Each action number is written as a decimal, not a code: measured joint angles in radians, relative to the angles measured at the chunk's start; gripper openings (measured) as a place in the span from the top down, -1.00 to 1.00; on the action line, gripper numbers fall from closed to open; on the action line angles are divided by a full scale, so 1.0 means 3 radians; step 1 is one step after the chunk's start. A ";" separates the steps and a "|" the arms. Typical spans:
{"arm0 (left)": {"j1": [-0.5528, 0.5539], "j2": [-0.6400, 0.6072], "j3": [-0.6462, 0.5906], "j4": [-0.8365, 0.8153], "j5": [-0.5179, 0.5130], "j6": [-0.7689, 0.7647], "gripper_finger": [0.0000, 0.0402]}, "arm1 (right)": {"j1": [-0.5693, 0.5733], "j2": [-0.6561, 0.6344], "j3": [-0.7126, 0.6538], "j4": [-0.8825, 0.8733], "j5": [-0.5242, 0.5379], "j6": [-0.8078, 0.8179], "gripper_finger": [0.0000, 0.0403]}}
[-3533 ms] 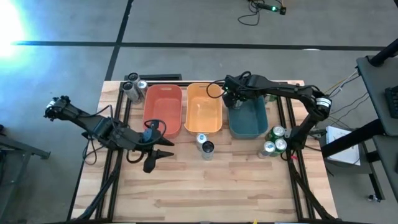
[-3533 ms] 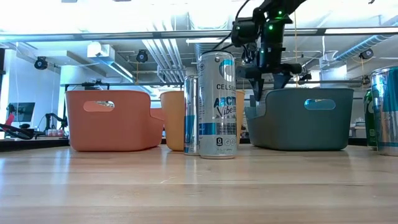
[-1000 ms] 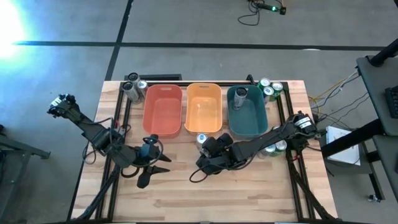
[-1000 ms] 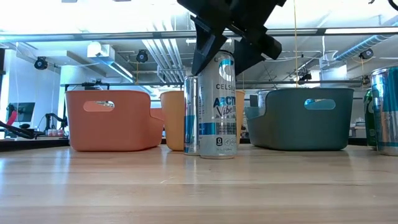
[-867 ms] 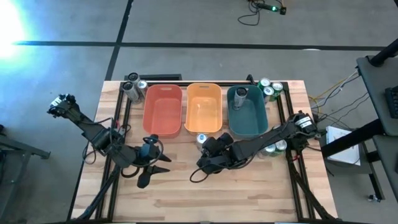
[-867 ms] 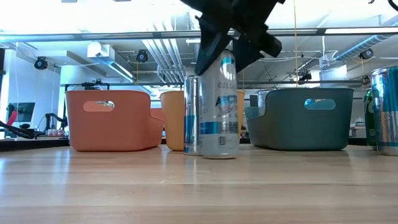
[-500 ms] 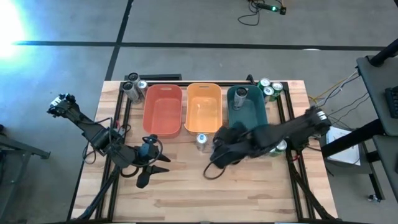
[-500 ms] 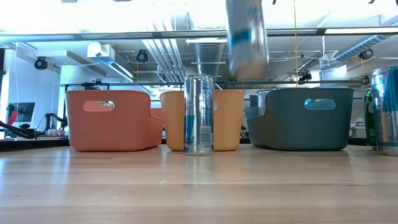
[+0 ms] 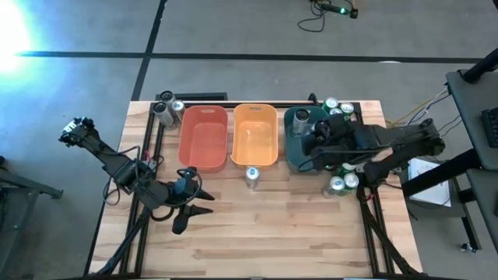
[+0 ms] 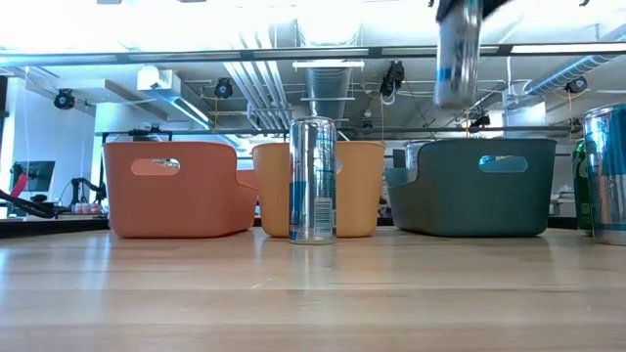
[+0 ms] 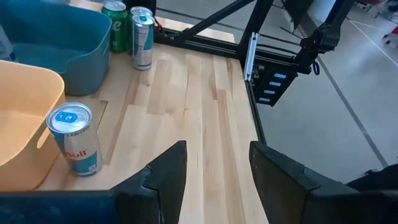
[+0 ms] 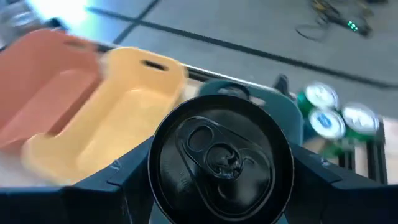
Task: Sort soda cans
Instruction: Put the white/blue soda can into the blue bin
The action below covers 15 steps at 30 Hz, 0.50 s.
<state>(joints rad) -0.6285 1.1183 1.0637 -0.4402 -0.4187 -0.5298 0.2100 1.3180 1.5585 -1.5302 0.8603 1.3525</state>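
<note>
1. Right gripper (image 9: 320, 141) of mine hangs above the teal bin (image 9: 302, 159), its fingers clamped on a blue-and-silver can (image 10: 457, 56). In the low view that can is in the air, clear above the bin's rim; in my right wrist view its dark top (image 12: 221, 157) fills the middle of the picture.
2. My left gripper (image 9: 189, 204) waits low over the wood near the table's left side, in front of the red bin (image 9: 204, 144). Its fingers (image 11: 168, 176) stand apart with nothing between them.
3. One can (image 9: 302, 117) already stands inside the teal bin, at its far end.
4. Another blue-and-silver can (image 9: 251, 176) stands upright on the table (image 9: 264, 233), just in front of the orange bin (image 9: 254, 136).
5. Dark grey cans (image 9: 166, 109) stand grouped at the far left corner, beside the red bin.
6. Green cans (image 9: 339, 110) stand at the far right corner just beyond the teal bin, and more cans (image 9: 342, 183) sit near the table's right edge, in front of that bin.
</note>
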 joint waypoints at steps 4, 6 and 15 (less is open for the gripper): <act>-0.0001 0.0000 0.0000 0.0043 0.0000 -0.0002 0.21 | -0.0221 -0.0107 -0.0555 0.0112 -0.0017 0.0276 -0.24; -0.0001 0.0000 0.0000 0.0054 0.0000 -0.0027 0.21 | -0.0295 -0.0115 -0.0805 0.0251 -0.0042 0.0218 -0.24; -0.0001 0.0000 0.0000 0.0071 -0.0001 -0.0039 0.21 | -0.0664 -0.0239 -0.1650 0.1332 -0.0274 -0.0473 -0.25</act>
<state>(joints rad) -0.6289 1.1182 1.0637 -0.4189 -0.4191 -0.5415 0.0108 1.2464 1.0636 -1.1306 0.7781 1.2106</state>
